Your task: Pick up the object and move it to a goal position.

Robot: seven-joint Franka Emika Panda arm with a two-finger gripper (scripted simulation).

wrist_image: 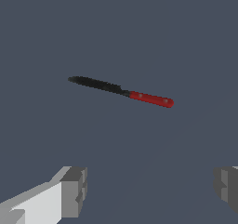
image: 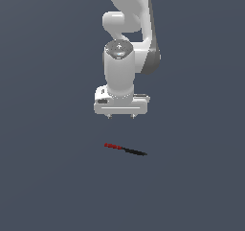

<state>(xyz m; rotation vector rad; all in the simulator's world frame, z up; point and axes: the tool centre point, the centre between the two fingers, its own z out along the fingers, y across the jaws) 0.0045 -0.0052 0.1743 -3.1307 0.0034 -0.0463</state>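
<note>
The object, a thin short rod (image: 125,149), half red and half black, lies on the dark grey floor. In the exterior view its red half points to that view's left and its black half to the right. It also shows in the wrist view (wrist_image: 122,92). My white gripper (image: 121,116) hangs above the rod, apart from it, pointing down. Its fingers (wrist_image: 74,192) stand wide apart in the wrist view, with nothing between them.
The white arm (image: 129,28) rises behind the gripper to the top of the exterior view. The dark grey floor (image: 48,177) is flat all around the rod.
</note>
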